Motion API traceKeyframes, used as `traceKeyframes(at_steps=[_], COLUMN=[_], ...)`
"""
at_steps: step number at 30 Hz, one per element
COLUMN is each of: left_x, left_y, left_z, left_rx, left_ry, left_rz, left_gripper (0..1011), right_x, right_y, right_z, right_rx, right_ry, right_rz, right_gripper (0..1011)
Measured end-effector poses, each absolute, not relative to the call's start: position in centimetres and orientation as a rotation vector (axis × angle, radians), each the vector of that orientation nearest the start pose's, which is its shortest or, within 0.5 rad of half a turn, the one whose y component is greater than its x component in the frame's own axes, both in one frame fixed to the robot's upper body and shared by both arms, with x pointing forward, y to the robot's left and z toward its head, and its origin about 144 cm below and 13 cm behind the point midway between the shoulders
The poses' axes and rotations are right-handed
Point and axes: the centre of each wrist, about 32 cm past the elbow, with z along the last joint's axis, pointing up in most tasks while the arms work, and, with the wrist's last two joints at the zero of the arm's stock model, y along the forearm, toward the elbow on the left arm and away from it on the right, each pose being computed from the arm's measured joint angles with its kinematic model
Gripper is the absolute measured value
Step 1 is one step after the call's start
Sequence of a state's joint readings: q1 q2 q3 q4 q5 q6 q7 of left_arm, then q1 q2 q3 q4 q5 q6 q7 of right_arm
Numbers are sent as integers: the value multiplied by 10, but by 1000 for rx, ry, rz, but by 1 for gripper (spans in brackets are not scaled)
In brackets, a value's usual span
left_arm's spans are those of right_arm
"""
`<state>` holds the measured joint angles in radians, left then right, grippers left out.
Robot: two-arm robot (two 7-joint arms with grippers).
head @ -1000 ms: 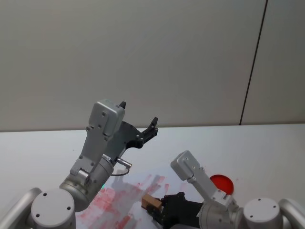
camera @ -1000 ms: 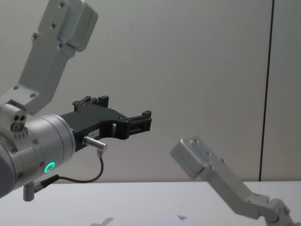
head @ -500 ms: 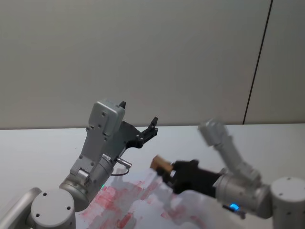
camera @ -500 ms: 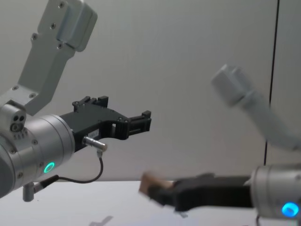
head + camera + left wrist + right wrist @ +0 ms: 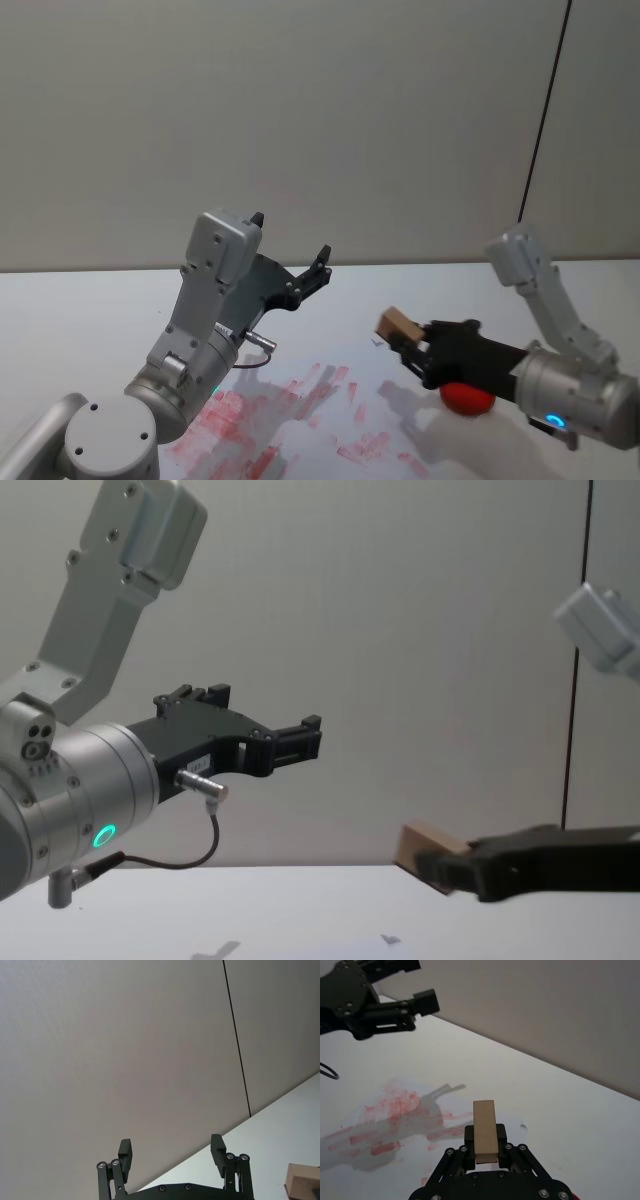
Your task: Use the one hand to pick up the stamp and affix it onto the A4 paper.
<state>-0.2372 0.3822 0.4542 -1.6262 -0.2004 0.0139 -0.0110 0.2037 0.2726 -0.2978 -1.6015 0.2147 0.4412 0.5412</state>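
Your right gripper (image 5: 412, 340) reaches in from the right, low over the table (image 5: 80, 310). Its jaws are clamped on the stamp (image 5: 398, 324), which sticks out past the fingertips. The stamp is a plain wooden block, held clear of the table and tilted, just above the right part of the paper (image 5: 320, 440). The paper lies flat and is covered with red smears and prints. A round red pad (image 5: 468, 398) sits on the table beneath the gripper's body. Your left gripper (image 5: 290, 237) is raised on the left, well above the paper, with its jaws wide apart and nothing between them.
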Motion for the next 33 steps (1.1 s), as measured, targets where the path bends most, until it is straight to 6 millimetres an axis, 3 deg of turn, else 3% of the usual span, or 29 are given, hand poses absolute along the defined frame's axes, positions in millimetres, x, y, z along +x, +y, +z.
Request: traceKeyframes(at_steps=[17, 33], left_x=[492, 492], left_y=[198, 198], left_z=[1204, 1204], left_rx=[61, 61], left_ry=[-268, -268], left_rz=[1124, 1124], left_gripper=[1001, 1001], right_x=[499, 502], right_y=[-248, -253], right_z=[1185, 1169], right_rx=[-470, -544], right_ry=[167, 169], right_rz=[-918, -971], right_gripper=[220, 220])
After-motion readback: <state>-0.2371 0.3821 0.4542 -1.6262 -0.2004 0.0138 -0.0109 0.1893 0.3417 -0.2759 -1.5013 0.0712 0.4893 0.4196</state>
